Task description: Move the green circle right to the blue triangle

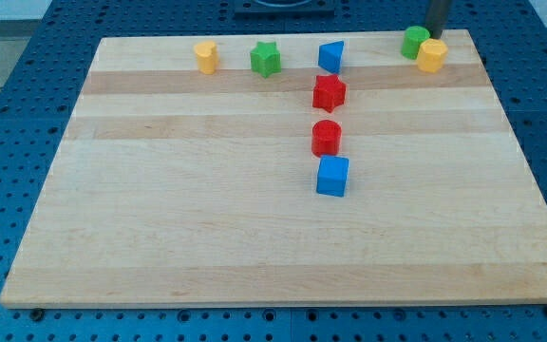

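The green circle (414, 41) stands near the board's top edge, at the view's upper right. A yellow block (432, 55) touches its lower right side. The blue triangle (330, 56) stands well to the left of them, at the top middle. My tip (436, 36) is at the board's top edge, just right of the green circle and just behind the yellow block. I cannot tell whether it touches either.
A red star (329, 92), a red cylinder (326, 138) and a blue cube (332, 177) form a column below the blue triangle. A green star (266, 59) and a second yellow block (206, 57) stand at the top left. The wooden board (160, 237) lies on a blue perforated table.
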